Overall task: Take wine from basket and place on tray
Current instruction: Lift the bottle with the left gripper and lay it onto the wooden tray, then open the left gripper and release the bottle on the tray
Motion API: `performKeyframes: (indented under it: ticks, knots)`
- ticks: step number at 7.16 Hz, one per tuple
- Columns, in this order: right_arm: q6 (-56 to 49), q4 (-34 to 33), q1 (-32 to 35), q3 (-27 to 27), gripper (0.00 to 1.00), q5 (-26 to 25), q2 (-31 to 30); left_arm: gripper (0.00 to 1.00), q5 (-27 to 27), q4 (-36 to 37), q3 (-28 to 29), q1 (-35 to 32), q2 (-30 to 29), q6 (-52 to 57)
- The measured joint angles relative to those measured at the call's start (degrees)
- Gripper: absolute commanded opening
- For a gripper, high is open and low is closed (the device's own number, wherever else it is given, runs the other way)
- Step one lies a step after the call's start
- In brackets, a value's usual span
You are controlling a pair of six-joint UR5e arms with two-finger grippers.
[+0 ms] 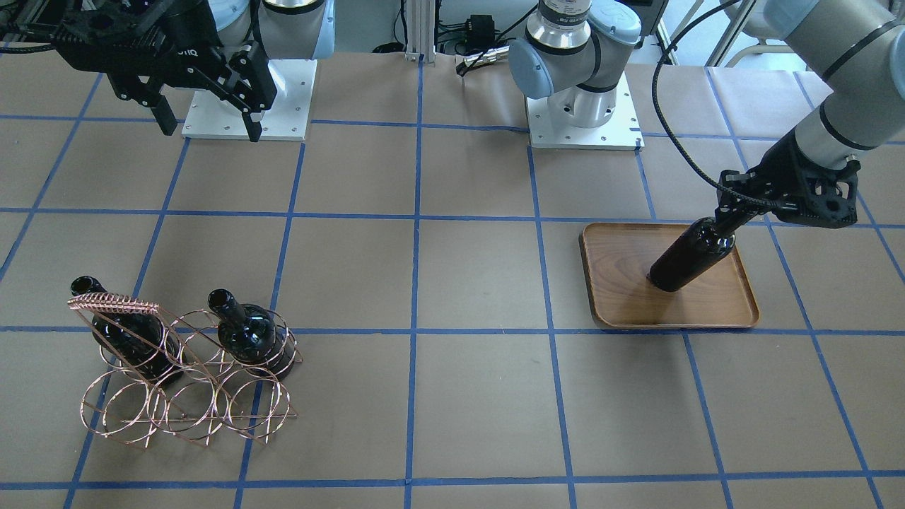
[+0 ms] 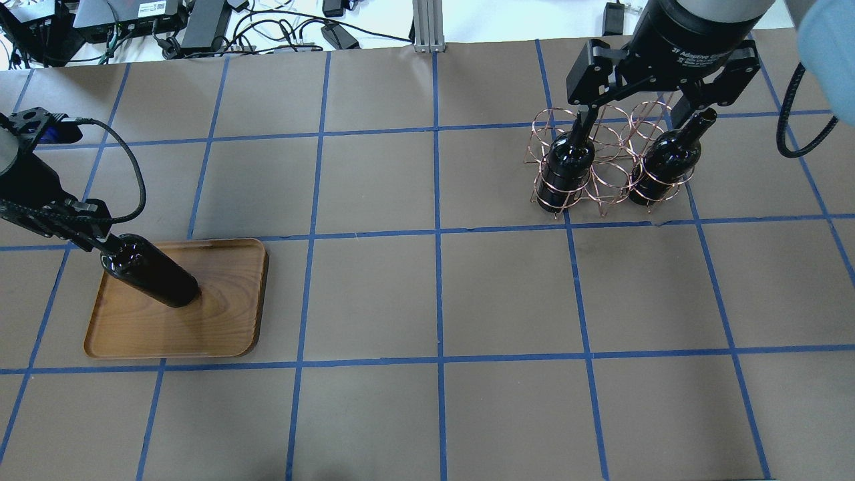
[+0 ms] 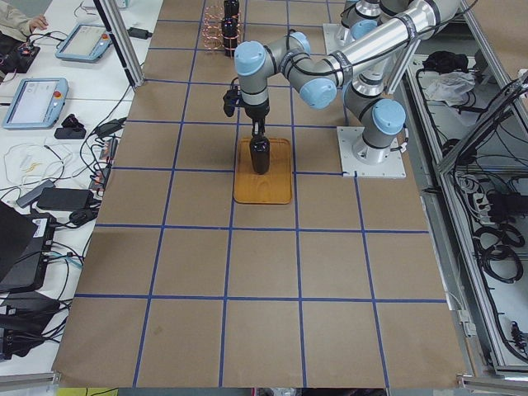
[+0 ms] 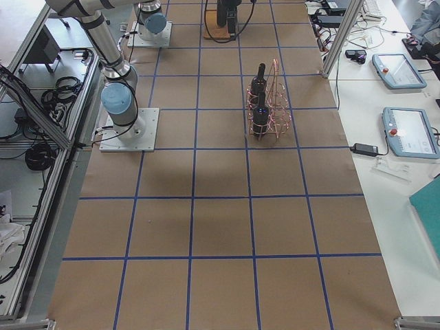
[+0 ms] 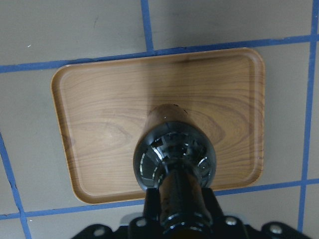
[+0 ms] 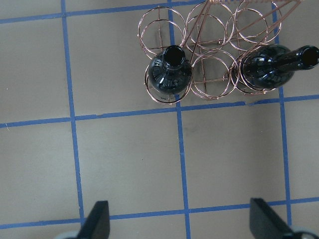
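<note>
A: Containers, what's in 'em?
B: Basket point(image 1: 185, 396) is holding 2 bottles point(image 1: 121, 334) point(image 1: 245, 331), upright in the rings. Tray point(image 1: 622, 307) is carrying 1 wine point(image 1: 689, 260), standing on its base.
A: Grippers?
B: Left gripper point(image 1: 728, 220) is clamping the wine's neck. Right gripper point(image 1: 212, 131) is hanging spread wide, gripping nothing, well apart from the tray.

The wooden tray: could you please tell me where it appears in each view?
Exterior front-facing: tray right of centre.
Overhead exterior: tray lower left.
Exterior left: tray upper centre.
Exterior right: tray at top edge.
Left wrist: tray fills the middle.
Right wrist: not in view.
Shared landmark: wine bottle standing on it.
</note>
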Motion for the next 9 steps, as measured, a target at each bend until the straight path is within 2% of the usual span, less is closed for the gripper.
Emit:
performKeyframes:
  ticks: [1,2,3,5,6,9]
  knots:
    - [0.0,0.0,0.0,0.0,1.0,0.0,0.0,0.49,0.2,0.0,0.0,0.0,-0.1,0.0]
    - [0.0,0.0,0.0,0.0,1.0,-0.1,0.0,0.87,0.2,0.0,0.1,0.0,-0.3,-0.2]
    - [0.0,0.0,0.0,0.0,1.0,-0.1,0.0,1.0,0.1,-0.1,0.3,0.0,-0.5,-0.3]
    - [0.0,0.0,0.0,0.0,1.0,-0.1,0.0,1.0,0.1,-1.8,1.0,-0.1,-0.2,-1.2]
    - [0.0,0.0,0.0,0.0,1.0,0.0,0.0,1.0,0.2,-3.7,2.4,-0.8,0.1,-5.5]
    - [0.0,0.0,0.0,0.1,1.0,0.2,0.0,1.0,0.9,-6.6,7.2,-11.2,0.9,-21.0]
